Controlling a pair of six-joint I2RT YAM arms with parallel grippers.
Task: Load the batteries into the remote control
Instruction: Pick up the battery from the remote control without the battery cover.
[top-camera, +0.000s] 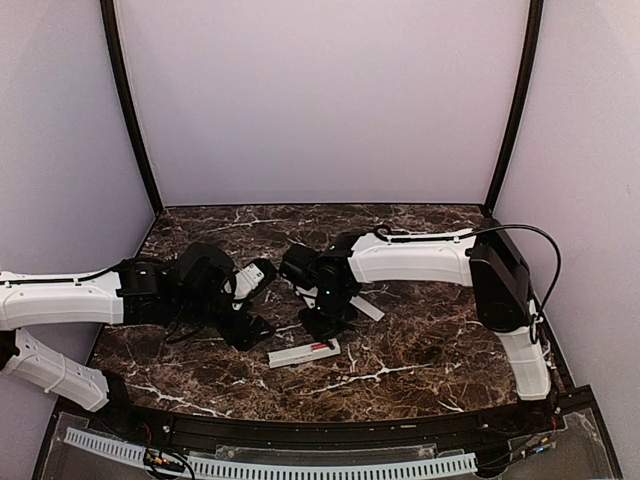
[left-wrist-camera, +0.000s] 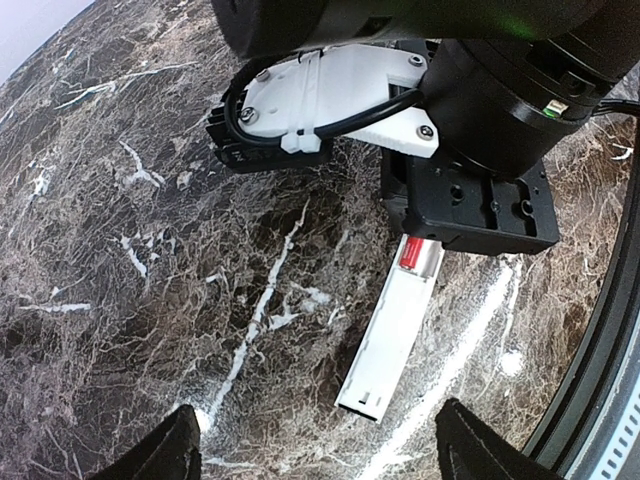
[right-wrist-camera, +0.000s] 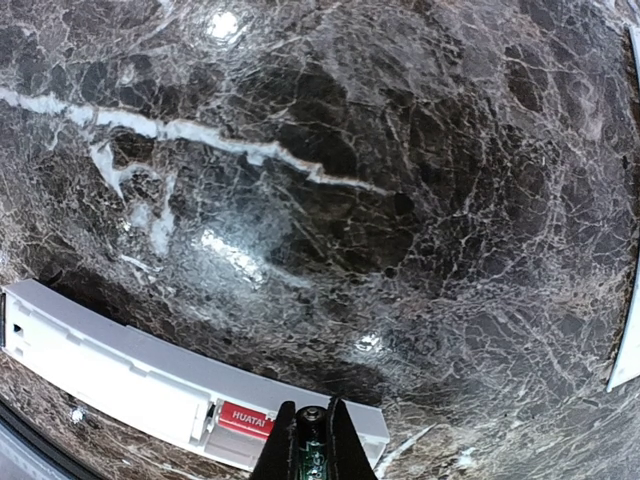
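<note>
Right arm parked over the remote's battery end on the marble table (top-camera: 420, 350)

In the right wrist view the remote control (right-wrist-camera: 120, 365) lay across the lower left, its red battery (right-wrist-camera: 245, 420) reading HUATAI; the cover plate (right-wrist-camera: 628, 340) sat at the right edge; the right gripper (right-wrist-camera: 308, 452) was nearly closed, pinching the dark green battery (right-wrist-camera: 311, 418) at the slot; the left gripper (left-wrist-camera: 330, 450) was spread wide, holding nothing.
</note>
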